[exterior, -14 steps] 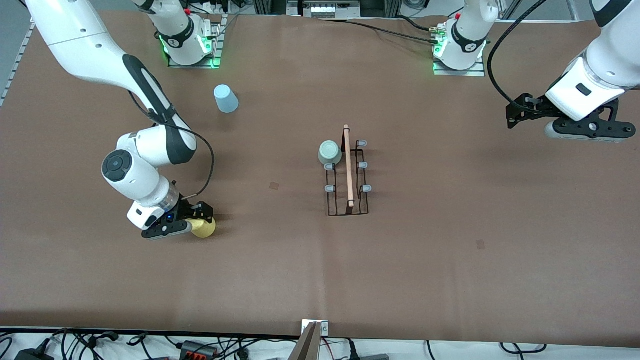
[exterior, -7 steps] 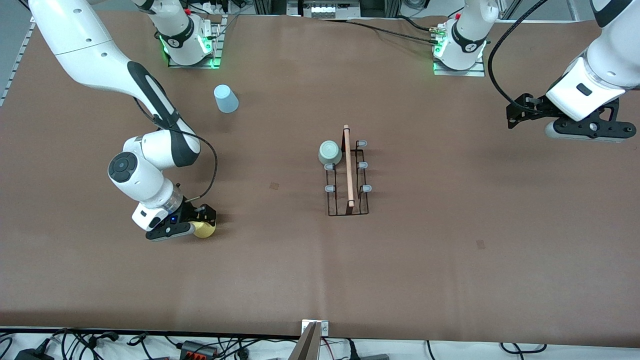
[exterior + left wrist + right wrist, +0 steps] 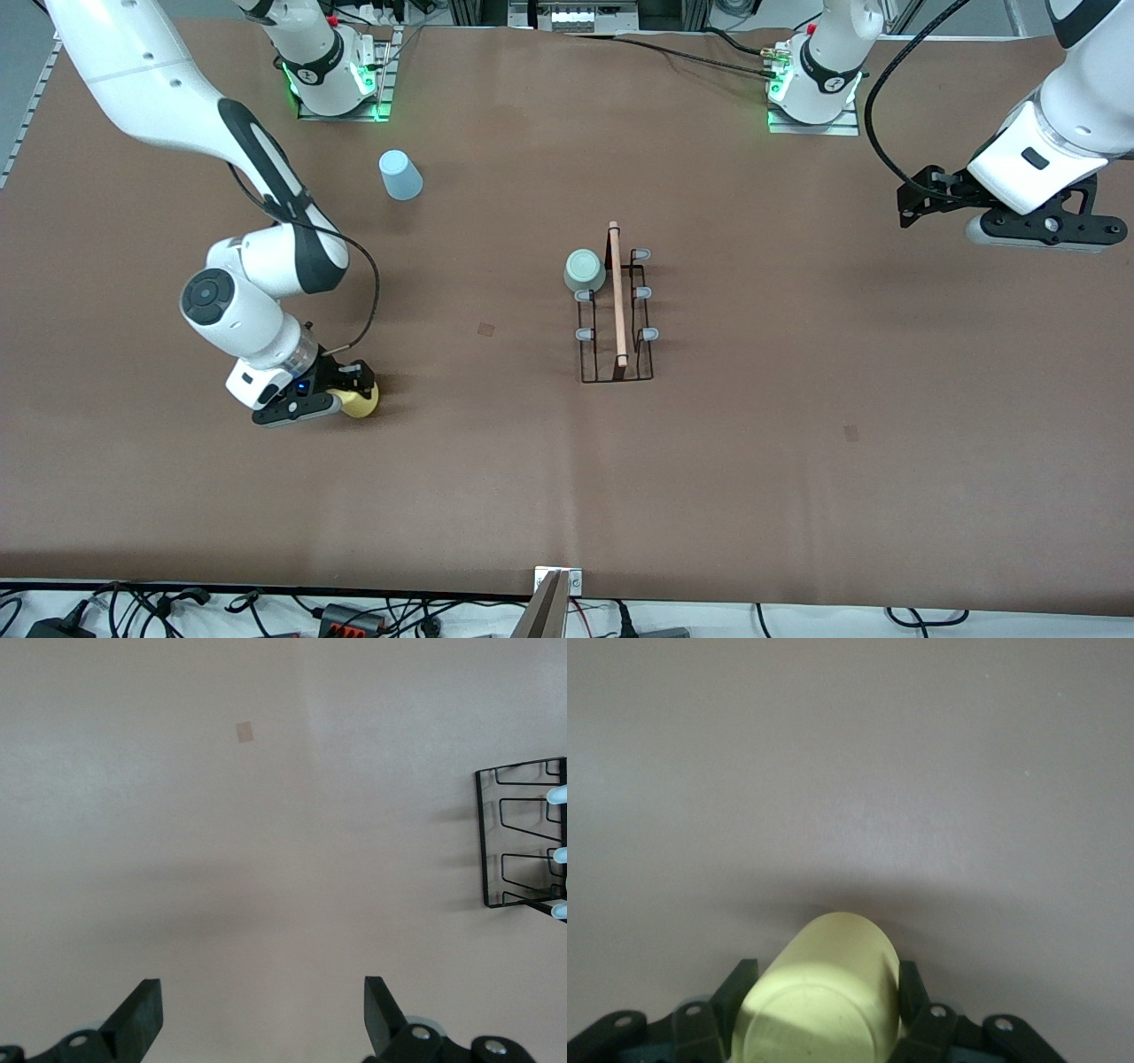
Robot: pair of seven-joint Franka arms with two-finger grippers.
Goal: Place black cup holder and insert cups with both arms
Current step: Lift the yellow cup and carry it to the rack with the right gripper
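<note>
Nearest the front camera, the yellow cup [image 3: 361,404] is clamped in the right claw [image 3: 341,390] low at the surface [image 3: 567,478], toward the right arm's end. Compared with half a second ago, that claw is shifted slightly away from the rack, the cup with it. Farther off, the black cup holder [image 3: 617,306] is already placed mid-surface, with the green cup [image 3: 585,270] on one peg. Two cups are left to insert. The left claw [image 3: 261,1019] is held spread apart, waiting, unmoved. Farthest, the blue cup [image 3: 400,175] is left upside down.
</note>
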